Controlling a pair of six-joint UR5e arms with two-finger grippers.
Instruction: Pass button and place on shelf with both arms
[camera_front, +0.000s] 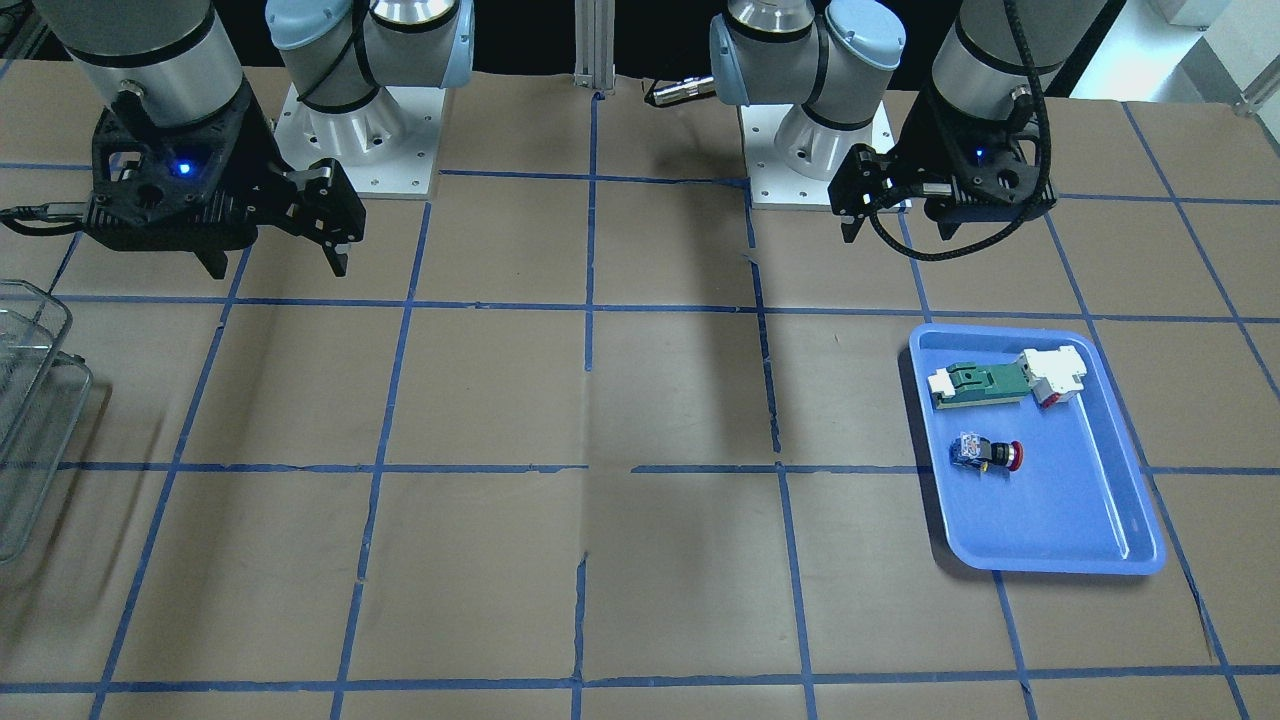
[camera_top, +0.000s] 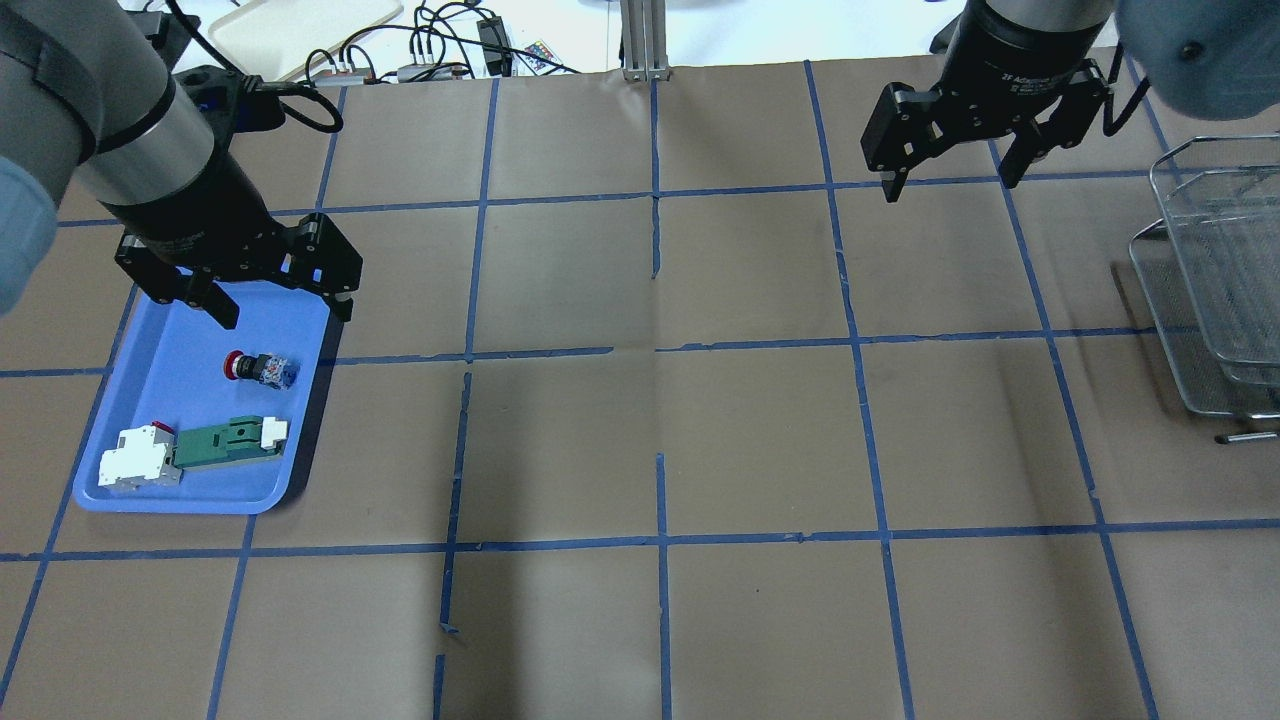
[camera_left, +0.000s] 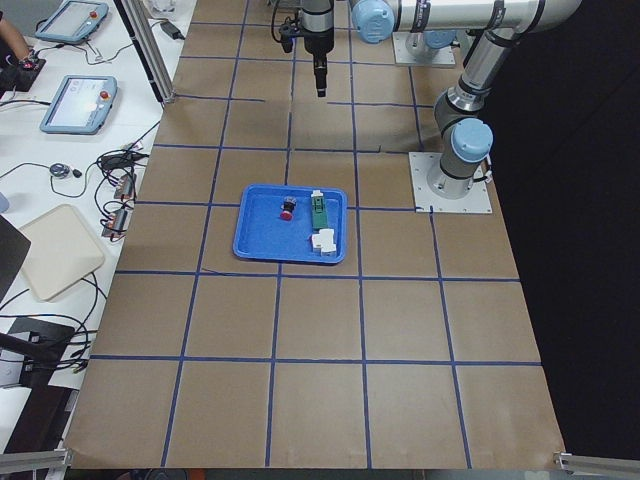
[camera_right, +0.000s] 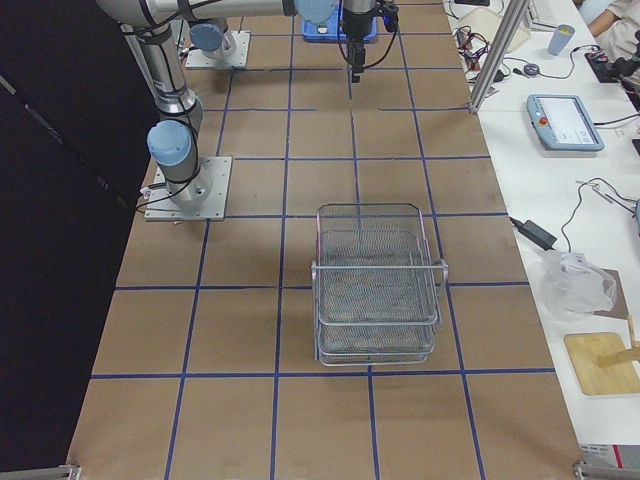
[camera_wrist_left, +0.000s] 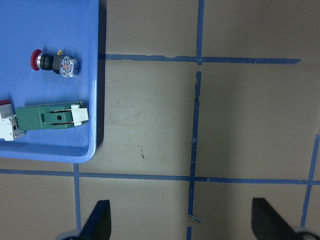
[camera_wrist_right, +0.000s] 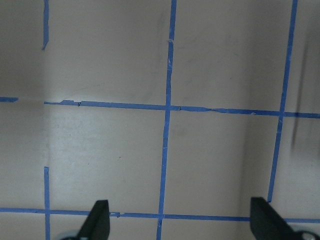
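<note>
Here, red-headed button (camera_top: 259, 368) sideways in blue tray (camera_top: 150, 345).

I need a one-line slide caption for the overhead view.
Left gripper and right gripper open, empty; button lying in blue tray; shelf at right edge.

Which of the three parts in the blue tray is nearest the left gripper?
The green-and-white part, next to the white block. The red-headed button lies alone, farther from the left gripper.
</note>
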